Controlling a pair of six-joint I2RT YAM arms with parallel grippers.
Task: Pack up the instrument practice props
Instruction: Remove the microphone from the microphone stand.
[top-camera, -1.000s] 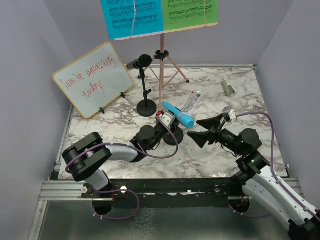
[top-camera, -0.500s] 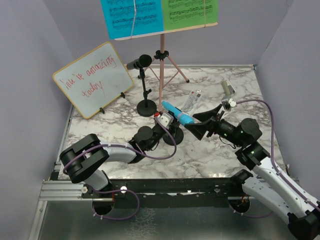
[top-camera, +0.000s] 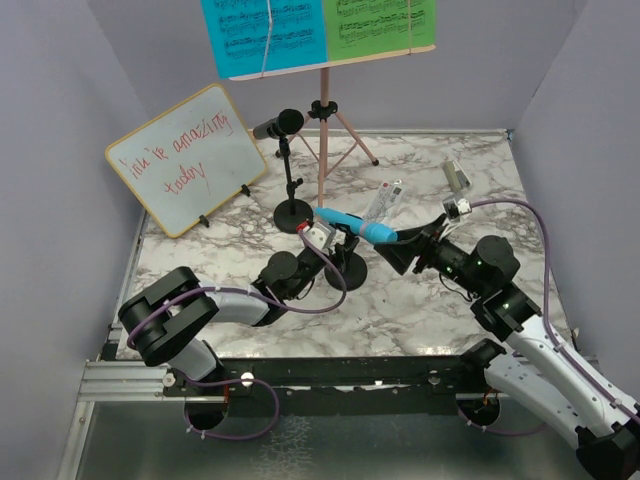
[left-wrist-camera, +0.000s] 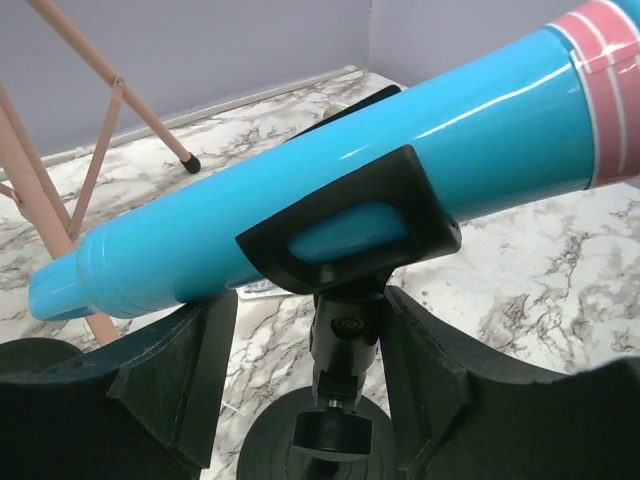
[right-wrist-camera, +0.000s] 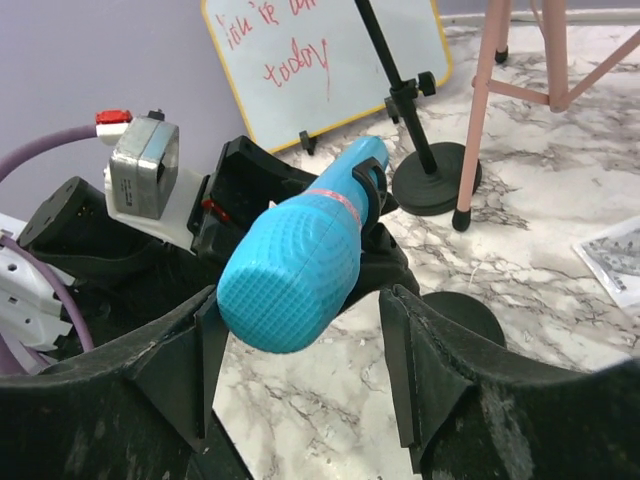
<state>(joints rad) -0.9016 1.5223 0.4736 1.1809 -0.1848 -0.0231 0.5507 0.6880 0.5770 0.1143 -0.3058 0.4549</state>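
Right wrist view: the blue microphone is seen cradled in the clip of a black mic holder, near the middle of the table, slightly toward its near edge. The right gripper is spread about the meshed head and not clamped on it, probably so that the microphone can be drawn free. The left gripper is set unclenched either side of the holder's stem, apparently to steady it for that pull.

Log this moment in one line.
left gripper: open, straddling mic holder stem | right gripper: open, flanking blue microphone head | blue microphone: clipped in mic holder
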